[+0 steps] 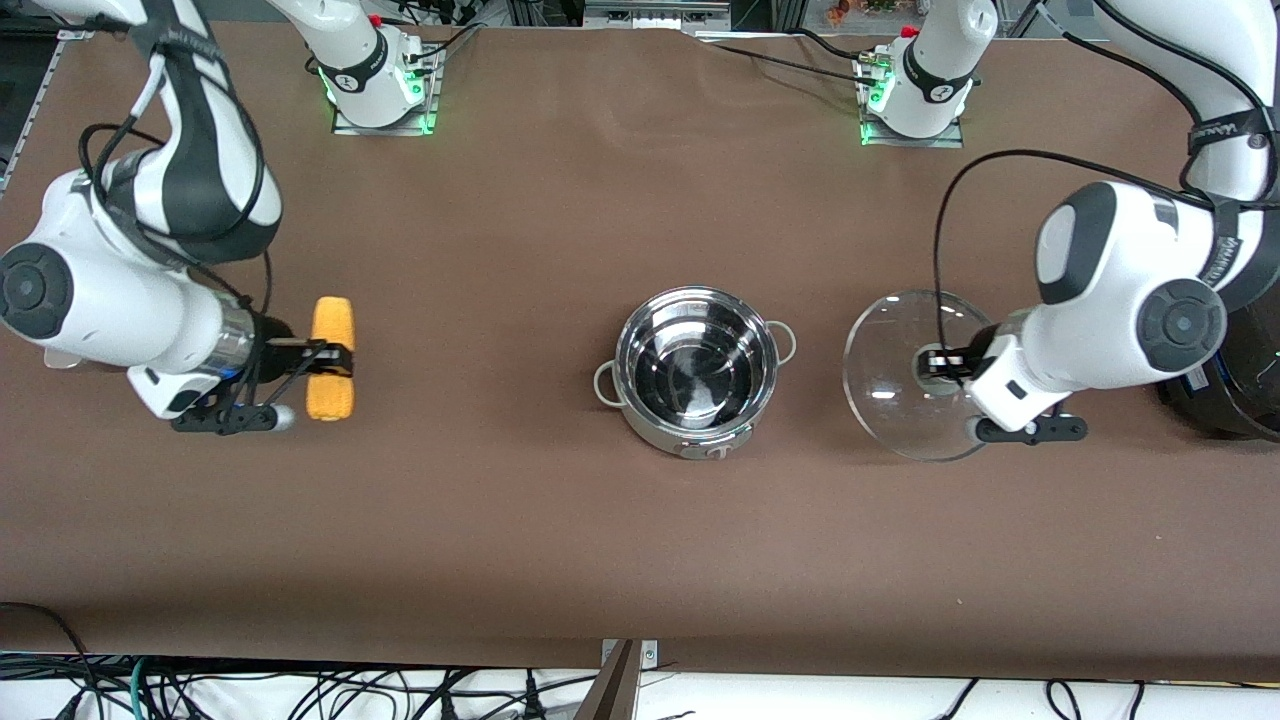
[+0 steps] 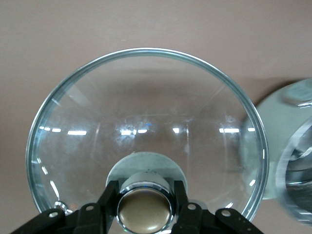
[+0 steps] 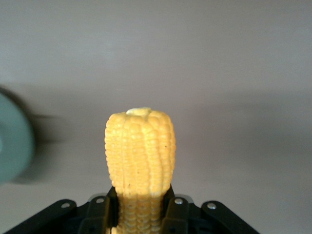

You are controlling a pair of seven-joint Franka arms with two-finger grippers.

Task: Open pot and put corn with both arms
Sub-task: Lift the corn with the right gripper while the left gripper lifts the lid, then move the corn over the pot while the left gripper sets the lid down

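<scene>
**Lid off, corn in the claw, pot waiting**

You have the pot (image 1: 697,370) open in the middle of the table, and nothing is inside it. Your left gripper (image 1: 940,363) is clamped on the knob of the glass lid (image 1: 905,375), holding it beside the pot toward the left arm's end of the table. Your right gripper (image 1: 325,358) is clamped across the corn (image 1: 330,360), toward the right arm's end and well apart from the pot; it is lifted off the table.

By my reading, opening is done and delivery is the step in hand. Next you need to carry the corn over the pot's mouth, lower it and release, keeping the lid aside.

Count: one pot, one lid, one corn cob, two arms, and part of one black cooker (image 1: 1235,385) at the edge.
</scene>
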